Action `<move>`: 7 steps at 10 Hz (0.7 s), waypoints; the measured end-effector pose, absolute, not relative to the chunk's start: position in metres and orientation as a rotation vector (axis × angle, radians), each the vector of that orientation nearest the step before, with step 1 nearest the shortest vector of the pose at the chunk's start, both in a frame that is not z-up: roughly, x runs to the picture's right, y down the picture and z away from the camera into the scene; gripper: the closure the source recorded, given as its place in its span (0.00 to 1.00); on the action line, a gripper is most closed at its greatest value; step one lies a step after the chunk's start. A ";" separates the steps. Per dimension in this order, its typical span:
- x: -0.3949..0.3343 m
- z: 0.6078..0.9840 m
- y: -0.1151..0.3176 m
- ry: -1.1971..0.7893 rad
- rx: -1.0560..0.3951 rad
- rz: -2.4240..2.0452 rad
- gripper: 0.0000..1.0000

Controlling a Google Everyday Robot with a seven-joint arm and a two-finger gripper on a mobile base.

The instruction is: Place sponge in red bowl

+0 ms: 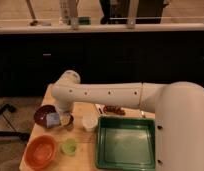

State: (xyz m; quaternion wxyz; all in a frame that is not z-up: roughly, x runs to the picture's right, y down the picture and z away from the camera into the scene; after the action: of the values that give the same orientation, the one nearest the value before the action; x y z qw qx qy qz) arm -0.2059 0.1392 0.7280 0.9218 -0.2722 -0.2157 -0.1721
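The gripper (59,119) is raised over the table's (84,145) left side, jaws clamped on the sponge (53,119), which hangs just beside the maroon bowl (44,114); the red bowl (40,152) waits nearer the camera (small green cup (70,146) alongside); green tray (126,144) to the right.

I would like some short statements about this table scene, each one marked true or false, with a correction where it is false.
1. The orange-red round plastic bowl holds the sponge. False: it is empty.
2. The claw is raised beside the dark maroon bowl, at the light blue-grey sponge. True.
3. The green rectangular tray lies left of the orange-red bowl. False: it lies to its right.
4. A small green cup stands next to the orange-red bowl. True.
5. The claw is open. False: it is shut.
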 end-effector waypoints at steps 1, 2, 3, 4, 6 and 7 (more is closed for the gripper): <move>-0.219 0.717 0.146 -0.482 -0.541 -0.435 1.00; -0.232 0.708 0.154 -0.523 -0.520 -0.529 1.00; -0.243 0.702 0.159 -0.568 -0.496 -0.632 1.00; -0.253 0.697 0.165 -0.612 -0.481 -0.732 1.00; -0.274 0.692 0.180 -0.718 -0.456 -0.959 1.00; -0.281 0.691 0.186 -0.748 -0.454 -1.033 1.00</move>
State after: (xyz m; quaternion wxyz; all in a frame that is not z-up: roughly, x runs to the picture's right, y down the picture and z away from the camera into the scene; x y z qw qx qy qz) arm -0.2809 0.1862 0.6910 0.7796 -0.2099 -0.3463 -0.4777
